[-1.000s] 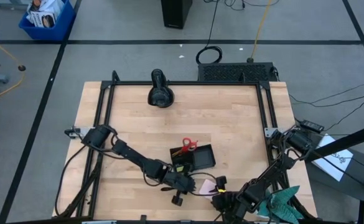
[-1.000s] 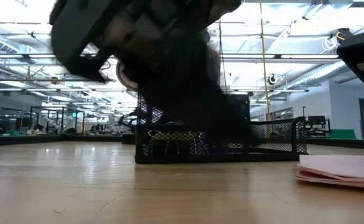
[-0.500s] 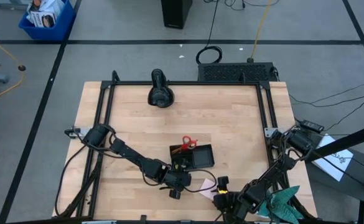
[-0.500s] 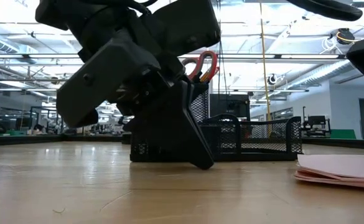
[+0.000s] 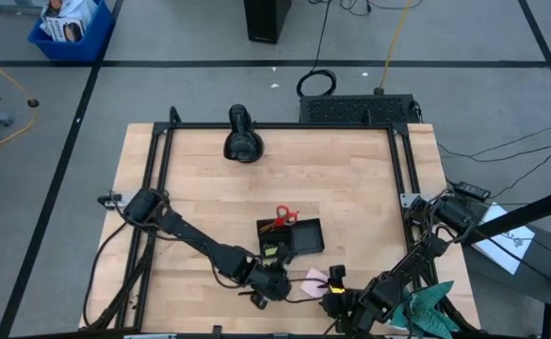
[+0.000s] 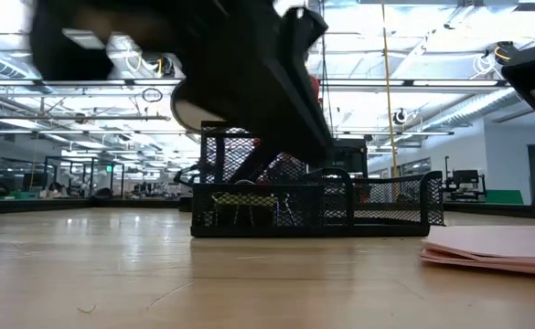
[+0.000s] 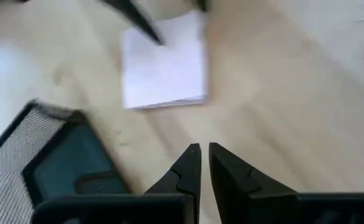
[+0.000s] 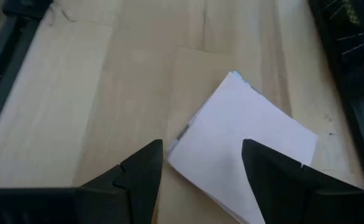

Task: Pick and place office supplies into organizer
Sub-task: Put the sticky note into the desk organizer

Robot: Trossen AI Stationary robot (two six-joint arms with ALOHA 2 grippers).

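Right gripper [image 5: 336,285] sits at the desk's [image 5: 350,179] near edge, toward the near right corner, its arm reaching in from the right side. Its fingers [image 8: 141,171] stand wide apart with nothing between them. In the right wrist view the pink sticky-note pad [image 8: 244,143] lies flat on the wood just ahead of the fingertips, turned diamond-wise so one corner points away from the claw; it is square, so no long axis to note.

Left gripper [image 5: 277,285] hangs just beside the pad's [image 5: 313,280] left side, near the middle of the near edge. Its fingers [image 7: 191,165] are almost together, only a thin slit between them, and they hold nothing. In the left wrist view the pad [image 7: 164,68] lies beyond the fingertips, apart from them.

Next back, the organizer [image 5: 292,239] stands a little past both grippers, near the desk's middle, long axis running left to right. From the low view its black mesh walls [image 6: 313,196] rest flat on the wood, and the pad [image 6: 491,251] lies to its right, nearer the camera.

The red-handled scissors [image 5: 281,220] stand in the organizer's far left part, handles tilted toward the far edge, blades down inside.

Farthest, a black cylindrical device [image 5: 242,135] lies near the far edge, left of centre.
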